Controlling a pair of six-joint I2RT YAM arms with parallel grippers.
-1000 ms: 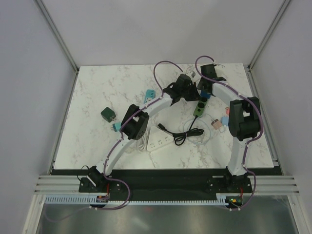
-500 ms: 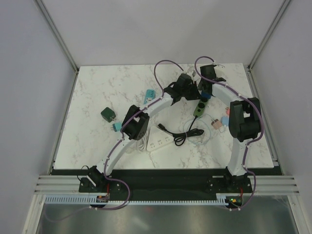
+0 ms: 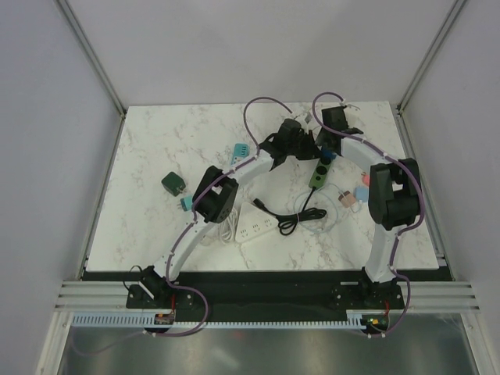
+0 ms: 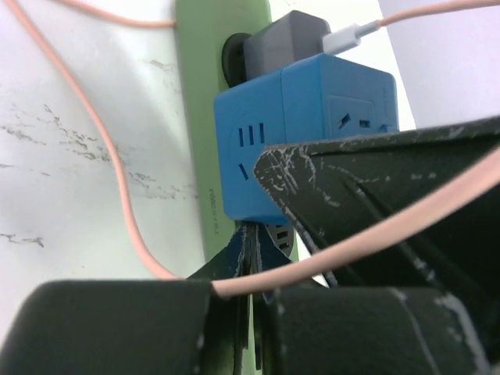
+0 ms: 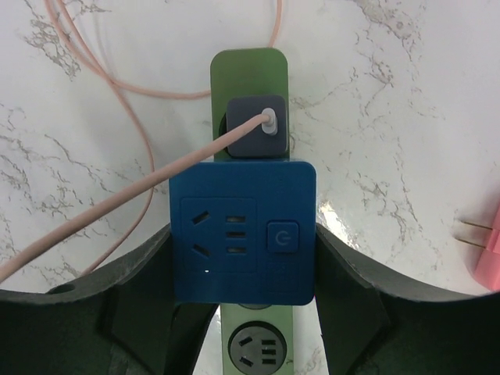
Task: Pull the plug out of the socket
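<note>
A green power strip, the socket (image 5: 250, 70), lies on the marble table and carries a blue cube plug (image 5: 242, 230) and a grey charger (image 5: 256, 126) with a pink cable. My right gripper (image 5: 244, 258) is shut on the blue cube, one finger (image 5: 148, 273) on each side of it. The cube's base still sits against the strip (image 4: 203, 117) in the left wrist view. My left gripper (image 4: 254, 242) is shut with nothing in it, its tips resting on the green strip just beside the blue cube (image 4: 301, 141). From above, both grippers meet at the strip's (image 3: 319, 173) far end.
A white power strip (image 3: 258, 226) and a coiled black cable (image 3: 285, 219) lie near the middle. A dark green adapter (image 3: 173, 183) and teal plugs (image 3: 241, 150) sit to the left. Pink (image 3: 349, 199) and blue (image 3: 362, 191) plugs sit right of the green strip.
Both grippers have stayed almost still at the strip. The jaws have not changed.
</note>
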